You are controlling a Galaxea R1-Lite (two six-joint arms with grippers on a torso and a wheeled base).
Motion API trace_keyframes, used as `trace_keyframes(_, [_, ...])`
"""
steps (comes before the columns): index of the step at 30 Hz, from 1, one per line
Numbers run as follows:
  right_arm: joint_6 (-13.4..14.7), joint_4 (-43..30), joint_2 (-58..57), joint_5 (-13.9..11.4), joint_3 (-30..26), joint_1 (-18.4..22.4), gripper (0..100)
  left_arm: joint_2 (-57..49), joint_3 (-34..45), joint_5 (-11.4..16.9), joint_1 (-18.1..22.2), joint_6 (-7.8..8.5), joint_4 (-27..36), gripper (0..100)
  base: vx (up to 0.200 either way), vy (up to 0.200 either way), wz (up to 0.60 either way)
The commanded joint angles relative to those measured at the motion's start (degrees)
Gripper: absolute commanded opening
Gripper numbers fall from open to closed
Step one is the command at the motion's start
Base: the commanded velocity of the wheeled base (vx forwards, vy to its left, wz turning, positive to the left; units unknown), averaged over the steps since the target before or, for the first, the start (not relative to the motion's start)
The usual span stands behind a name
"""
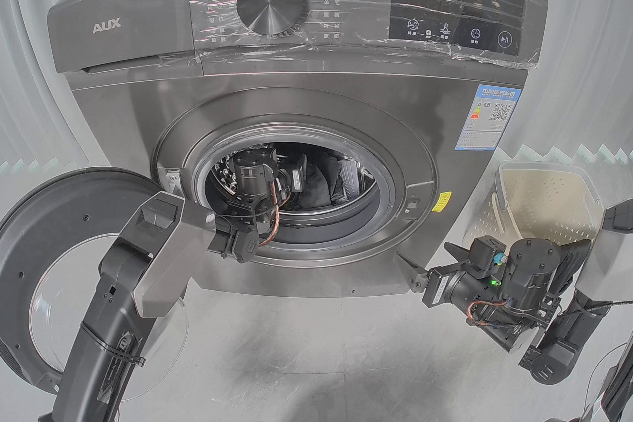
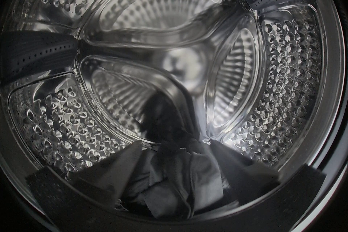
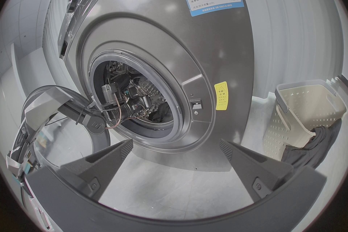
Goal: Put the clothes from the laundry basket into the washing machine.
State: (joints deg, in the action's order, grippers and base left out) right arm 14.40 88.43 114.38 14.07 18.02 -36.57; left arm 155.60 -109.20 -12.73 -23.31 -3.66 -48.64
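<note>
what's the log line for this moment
left gripper: open, in drum, by cloth | right gripper: open, empty, before washer | door: open | basket: dark garment over rim

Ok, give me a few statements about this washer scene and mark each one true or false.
1. The washing machine door is shut. False: it stands swung open.
2. The left gripper is inside the drum. True.
3. The right gripper holds a piece of clothing. False: it is open and empty.
4. A dark garment hangs over the rim of the laundry basket. True.
</note>
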Motion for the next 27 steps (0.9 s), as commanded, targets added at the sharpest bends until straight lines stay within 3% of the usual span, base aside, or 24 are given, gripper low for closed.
trace_keyframes(1, [0.0,0.0,0.0,0.0,-0.2,0.0,100,-1.6,3.5,0.0,-0.5,-0.12,0.1,100,0.0,0.0,0.0])
trace_keyframes(13, [0.1,0.1,0.0,-0.4,-0.1,0.2,100,-12.7,21.0,0.0,-6.0,-0.56,-2.2,100,0.0,0.0,0.0])
trace_keyframes(20, [0.2,0.1,0.0,-0.3,-0.6,0.1,100,-19.3,38.1,0.0,-11.1,-1.0,-6.9,100,0.0,0.0,0.0])
trace_keyframes(24, [0.4,0.1,0.0,-0.3,-0.9,0.0,100,-22.7,44.2,-0.1,-13.2,-1.7,-9.5,100,0.0,0.0,0.0])
trace_keyframes(27, [0.4,0.1,-0.1,0.0,-1.6,0.1,100,-31.0,54.3,-0.1,-15.2,-3.11,-9.5,100,0.0,0.0,0.0])
